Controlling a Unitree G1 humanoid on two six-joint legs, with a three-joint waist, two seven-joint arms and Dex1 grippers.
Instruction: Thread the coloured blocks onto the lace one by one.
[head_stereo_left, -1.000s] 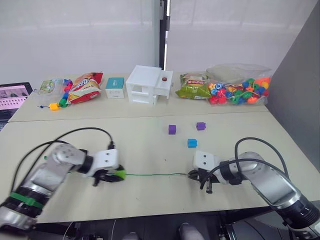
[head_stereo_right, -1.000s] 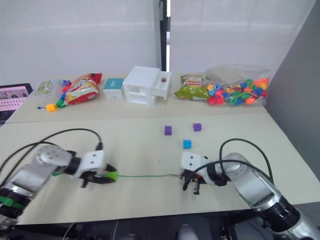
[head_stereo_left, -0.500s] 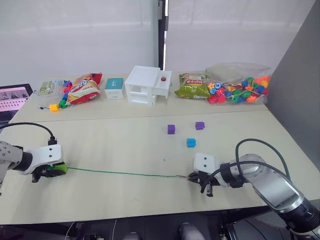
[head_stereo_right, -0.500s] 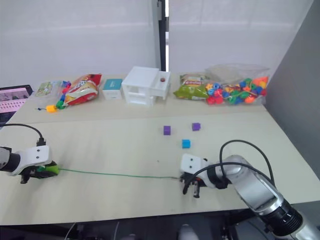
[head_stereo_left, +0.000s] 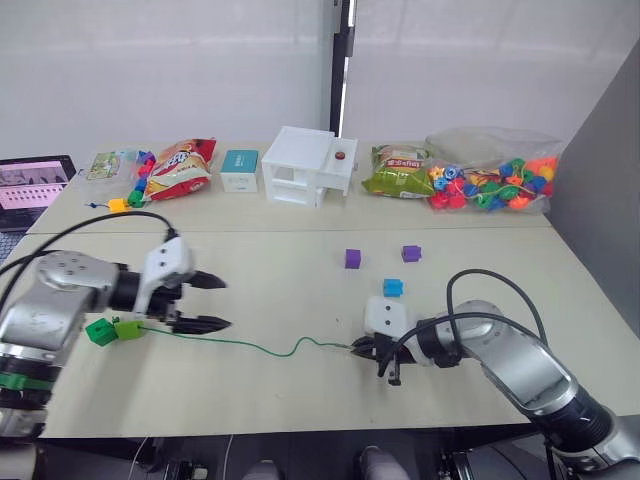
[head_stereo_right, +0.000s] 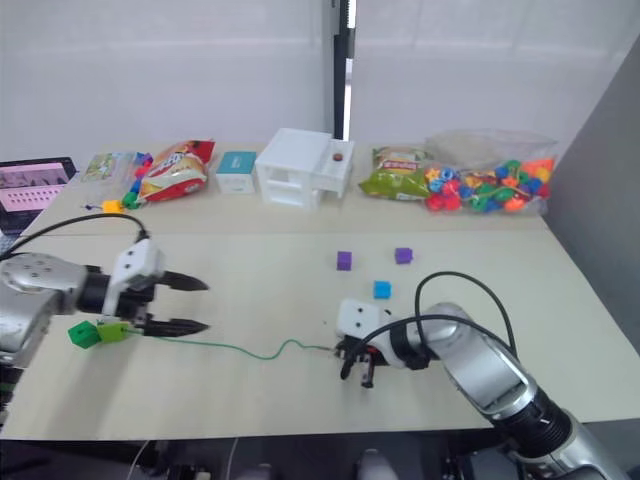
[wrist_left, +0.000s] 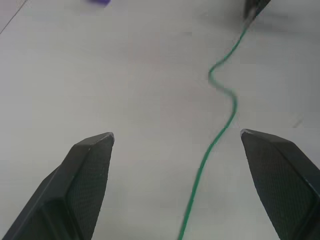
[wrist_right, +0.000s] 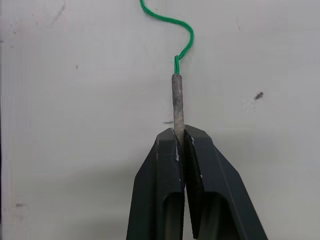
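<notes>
The lace (head_stereo_left: 262, 346) is stretched across the lower middle of the frame, its stiff tip clenched in the right tool (head_stereo_left: 372, 352) and its long axis run leftward to two green blocks (head_stereo_left: 113, 329) at lower left. The left tool (head_stereo_left: 213, 302) is spread wide just beside them. The blue block (head_stereo_left: 393, 288), just above the right tool, is judged nearest.

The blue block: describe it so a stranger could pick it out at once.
Start at the near table, the one with the green lace lying across it. Three loose cubes sit right of its middle, just beyond the right gripper. The blue block is the one nearest that gripper; the other two are purple blocks.
</notes>
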